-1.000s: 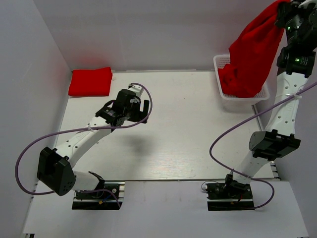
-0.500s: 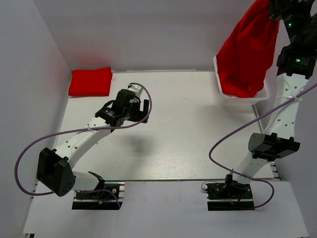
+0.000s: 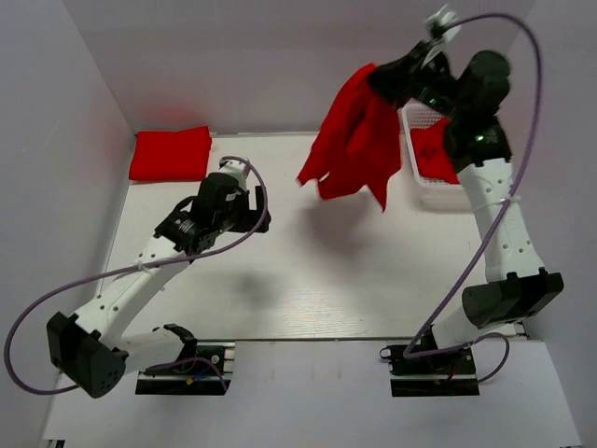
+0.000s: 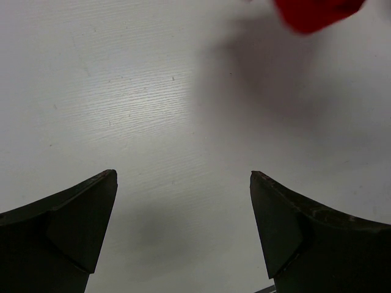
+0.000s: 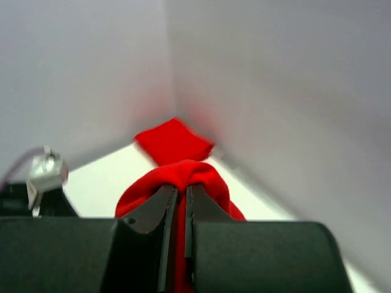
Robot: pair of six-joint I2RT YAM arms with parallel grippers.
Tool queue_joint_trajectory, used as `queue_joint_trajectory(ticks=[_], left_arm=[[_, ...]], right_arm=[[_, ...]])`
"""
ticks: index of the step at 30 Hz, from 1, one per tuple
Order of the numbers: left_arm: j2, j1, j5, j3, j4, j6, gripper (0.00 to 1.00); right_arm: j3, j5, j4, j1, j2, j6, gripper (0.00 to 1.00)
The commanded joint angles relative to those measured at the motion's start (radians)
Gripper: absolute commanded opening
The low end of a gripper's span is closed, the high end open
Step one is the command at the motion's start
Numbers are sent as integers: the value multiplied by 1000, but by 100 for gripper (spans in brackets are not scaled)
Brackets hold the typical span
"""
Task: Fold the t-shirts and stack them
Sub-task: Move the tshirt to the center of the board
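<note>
My right gripper [image 3: 378, 78] is shut on a red t-shirt [image 3: 357, 142] and holds it high, so the cloth hangs loose over the back middle of the table. In the right wrist view the jaws [image 5: 181, 190] pinch a fold of this t-shirt [image 5: 183, 174]. A folded red t-shirt [image 3: 171, 153] lies at the back left corner, also in the right wrist view [image 5: 173, 140]. More red cloth [image 3: 432, 149] lies in the white basket [image 3: 422, 177]. My left gripper [image 3: 253, 220] is open and empty over the bare table; its wrist view shows the hanging shirt's tip [image 4: 316, 11].
White walls enclose the table on the left, back and right. The basket stands at the back right by the right arm. The hanging shirt casts a shadow [image 3: 331, 229] on the table's middle.
My right arm has swung left with the t-shirt, lifting it clear of the basket and over the table. My left gripper has shifted slightly left and up.
</note>
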Motion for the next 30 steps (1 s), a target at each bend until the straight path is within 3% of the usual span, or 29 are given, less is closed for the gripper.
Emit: queue_joint_trajectory(ticks=[1, 6, 10, 17, 19, 21, 22, 23, 30], left_arm=[[-80, 6, -61, -21, -75, -63, 100], [-169, 6, -119, -43, -144, -108, 100], [-192, 6, -119, -43, -178, -129, 100], [-170, 6, -119, -43, -212, -161, 100], [-170, 6, -110, -52, -212, -171, 100], [-170, 6, -110, -52, -212, -171, 100], [-170, 6, -101, -52, -212, -171, 100], [-170, 6, -101, -52, -212, -171, 100], [-140, 6, -101, -3, -261, -180, 100]], right_arm=[[-173, 20, 15, 103, -24, -93, 0], [-513, 136, 176, 206, -3, -119, 0], [-606, 203, 176, 287, 109, -167, 0], [-623, 351, 127, 418, 341, -173, 0], [-624, 416, 110, 441, 364, -169, 9], [-627, 477, 87, 444, 373, -153, 40], [-624, 485, 76, 447, 379, -150, 79], [-623, 514, 58, 450, 376, -138, 90], [-630, 534, 35, 443, 197, -84, 90]])
